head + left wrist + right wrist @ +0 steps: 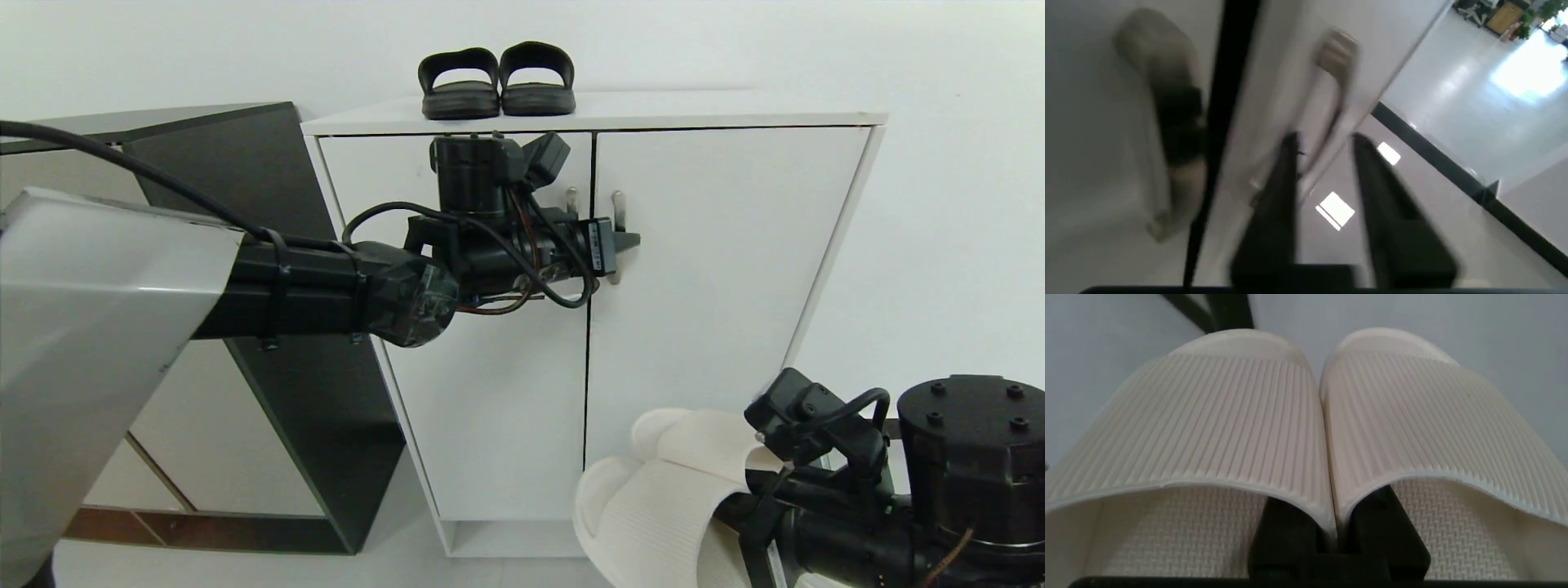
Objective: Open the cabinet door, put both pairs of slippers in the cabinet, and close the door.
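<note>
The white cabinet [718,269] has both doors shut. A pair of black slippers [496,82] stands on its top, toward the left. My left gripper [624,242] is at the right door's metal handle [618,204]. In the left wrist view it is open [1327,159], its fingers straddling that handle [1335,65]. The left door's handle [1159,147] is beside it. A pair of white ribbed slippers [661,490] hangs low in front of the right door. My right gripper [1331,531] is shut on their two inner walls, pinched together.
A dark-framed cabinet stands just left of the white cabinet. Behind everything is a white wall, and pale floor [245,567] lies below. To the right of the cabinet there is open room.
</note>
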